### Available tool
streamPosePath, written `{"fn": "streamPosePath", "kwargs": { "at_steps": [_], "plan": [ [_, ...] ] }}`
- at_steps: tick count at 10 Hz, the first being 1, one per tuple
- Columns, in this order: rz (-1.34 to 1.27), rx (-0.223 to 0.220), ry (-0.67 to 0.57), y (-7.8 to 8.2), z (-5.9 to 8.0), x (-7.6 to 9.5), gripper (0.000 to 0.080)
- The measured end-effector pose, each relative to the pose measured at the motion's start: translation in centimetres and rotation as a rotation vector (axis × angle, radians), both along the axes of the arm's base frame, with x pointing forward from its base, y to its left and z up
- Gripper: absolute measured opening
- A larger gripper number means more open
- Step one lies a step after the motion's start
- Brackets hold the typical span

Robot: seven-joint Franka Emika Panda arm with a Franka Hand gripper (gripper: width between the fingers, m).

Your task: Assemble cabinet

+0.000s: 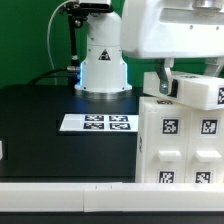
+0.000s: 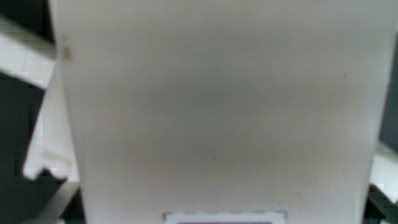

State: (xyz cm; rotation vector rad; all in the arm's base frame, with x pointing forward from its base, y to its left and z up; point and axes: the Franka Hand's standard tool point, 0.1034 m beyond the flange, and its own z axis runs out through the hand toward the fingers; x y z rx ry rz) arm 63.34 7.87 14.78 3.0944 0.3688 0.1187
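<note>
The cabinet's large white box frame (image 1: 180, 145) stands at the exterior view's right, its front faces carrying black-and-white tags. A smaller white block (image 1: 196, 93) lies slightly tilted on top of the frame. My gripper (image 1: 163, 82) comes down from the big white hand at the top right and is closed on the block's long sides. In the wrist view a flat white face of the block (image 2: 214, 110) fills nearly the whole picture, with the edge of a tag at its lower end. The fingers show at the lower corners there.
The marker board (image 1: 97, 123) lies flat on the black table (image 1: 40, 120) in front of the white domed robot base (image 1: 103, 60). A white table edge (image 1: 60, 200) runs along the front. A green wall stands behind.
</note>
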Motion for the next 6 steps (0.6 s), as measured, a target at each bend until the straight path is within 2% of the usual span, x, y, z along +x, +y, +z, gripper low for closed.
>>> {"fn": "streamPosePath", "kwargs": {
  "at_steps": [4,6],
  "plan": [
    [-0.242,0.022,-0.023,-0.08,0.03,0.12,0.0537],
    [-0.54,0.044,-0.021,0.09,-0.03,-0.08,0.0537]
  ]
}}
